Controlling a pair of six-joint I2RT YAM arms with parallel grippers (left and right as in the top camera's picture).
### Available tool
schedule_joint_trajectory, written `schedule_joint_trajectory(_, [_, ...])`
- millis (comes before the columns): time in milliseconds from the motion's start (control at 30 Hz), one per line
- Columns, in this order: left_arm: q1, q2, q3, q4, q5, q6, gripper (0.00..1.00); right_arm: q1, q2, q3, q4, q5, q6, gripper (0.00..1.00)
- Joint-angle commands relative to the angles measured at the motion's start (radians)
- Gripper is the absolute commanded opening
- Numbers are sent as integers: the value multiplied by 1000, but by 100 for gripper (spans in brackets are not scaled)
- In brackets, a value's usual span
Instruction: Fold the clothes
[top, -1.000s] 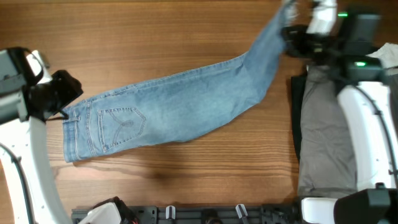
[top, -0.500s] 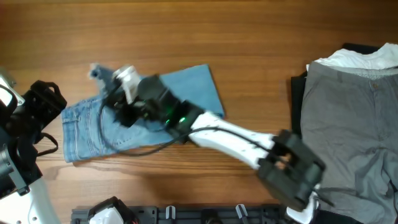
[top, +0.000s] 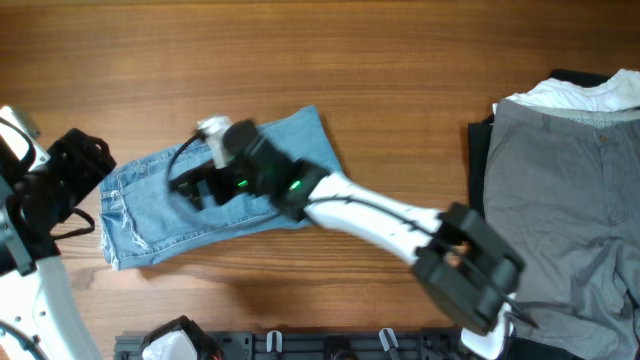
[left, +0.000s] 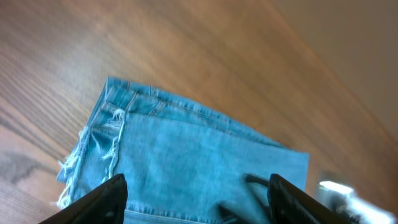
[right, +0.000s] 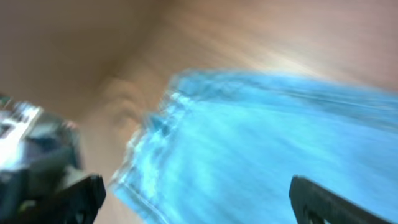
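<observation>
Basically, the pair of light blue denim jeans (top: 145, 205) with frayed hems is seen doubled over by the left edge of the brown wooden bench (top: 400, 60); its long axis is laid left to right; the right gripper (right: 198, 204) is held directly over it, fingers spread and empty, so judged nearer; the left gripper (left: 196, 198), likewise spread and empty, is parked just off the frayed end.

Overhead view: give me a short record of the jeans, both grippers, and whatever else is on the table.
jeans: doubled over, flat on the table, frayed edge at left end
right gripper: open, over the jeans
left gripper: open, near the jeans' left end
other clothes: grey trousers, white garment, far right
</observation>
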Motion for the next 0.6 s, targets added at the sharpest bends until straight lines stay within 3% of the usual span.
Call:
schedule_joint_trajectory(0, [6,69,2,-50,8,6,64,-170,-185,4,-278,59,-182,100])
schedule_joint_trajectory(67, [6,144,-28,-74,9,5,43,-281,-256,4,-465,56,-206,100])
schedule_joint_trajectory(133, [6,214,-90,-69,10,1,36,-367,-278,4,-629,21,-208,94])
schedule_joint_trajectory(167, [6,249,-121,-57,29,2,32,-399,-275,4,-713,-14,-230,87])
schedule_joint_trajectory(233, [4,336,-201,-20,56,6,22,-422,-251,4,-837,-72,-337,60])
schedule_joint_trajectory(267, [4,369,-225,11,34,5,27,-416,-239,2,-866,-73,-367,66])
schedule_joint_trajectory(300, [5,408,-239,49,18,5,47,-406,-227,2,-880,-69,-383,82])
schedule_joint_trajectory(333, [5,436,-240,85,4,6,50,-397,-218,2,-882,-69,-386,87])
schedule_joint_trajectory(500, [24,504,-240,285,-224,2,54,-395,-188,2,-881,-69,-386,91])
schedule_joint_trajectory(567, [58,504,-244,257,-227,2,53,-395,-188,2,-883,-69,-378,91])
